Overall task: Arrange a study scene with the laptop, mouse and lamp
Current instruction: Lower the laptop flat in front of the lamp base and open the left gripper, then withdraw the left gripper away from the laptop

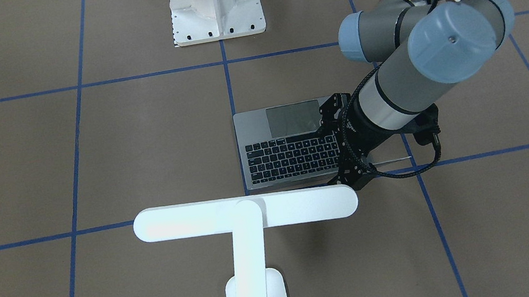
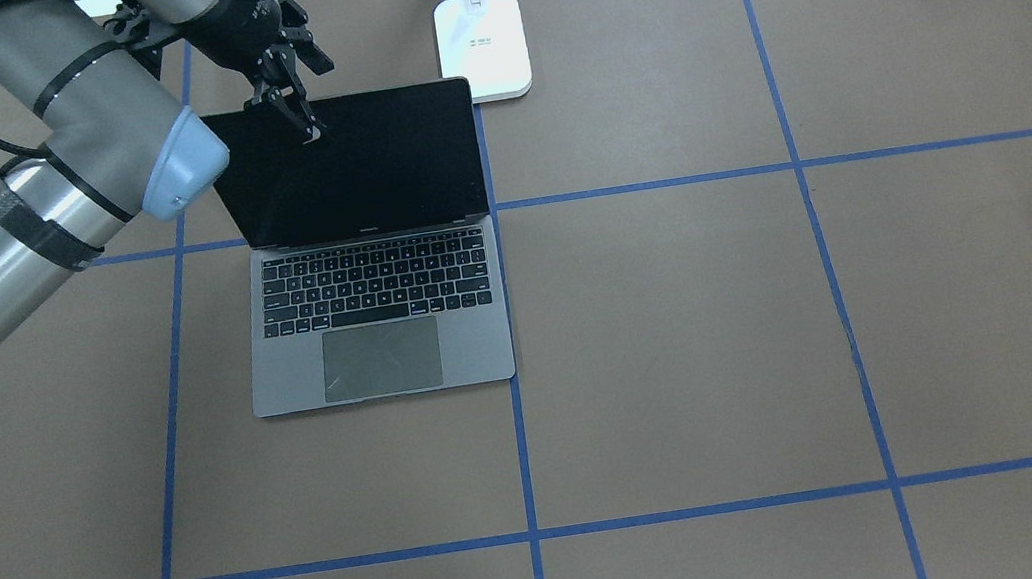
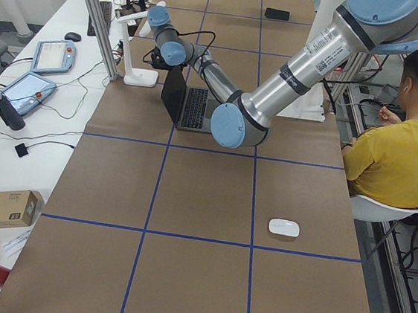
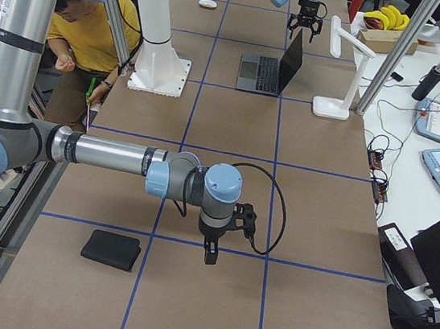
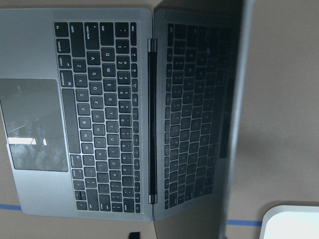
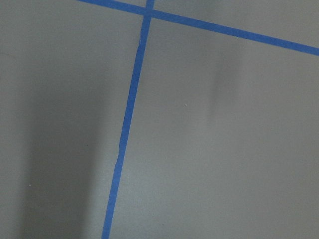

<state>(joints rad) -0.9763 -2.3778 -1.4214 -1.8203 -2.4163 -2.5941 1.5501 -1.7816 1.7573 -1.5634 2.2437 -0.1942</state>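
Observation:
The grey laptop (image 2: 374,284) stands open left of the table's middle, with its dark screen upright. It fills the left wrist view (image 5: 99,124). My left gripper (image 2: 286,112) is open at the top edge of the screen, one finger to each side. The white lamp (image 1: 246,215) stands just behind the laptop, with its base (image 2: 482,42) at the far edge. The white mouse (image 3: 284,227) lies far off on the robot's left end of the table. My right gripper (image 4: 208,252) hangs over bare table near the black mouse pad. I cannot tell if it is open.
A black mouse pad (image 4: 111,249) lies at the table's right end. The white flanged pedestal (image 1: 215,2) stands at the robot's side of the table. A seated person in yellow (image 3: 403,154) is beside the table. Blue tape lines grid the brown table (image 2: 684,336).

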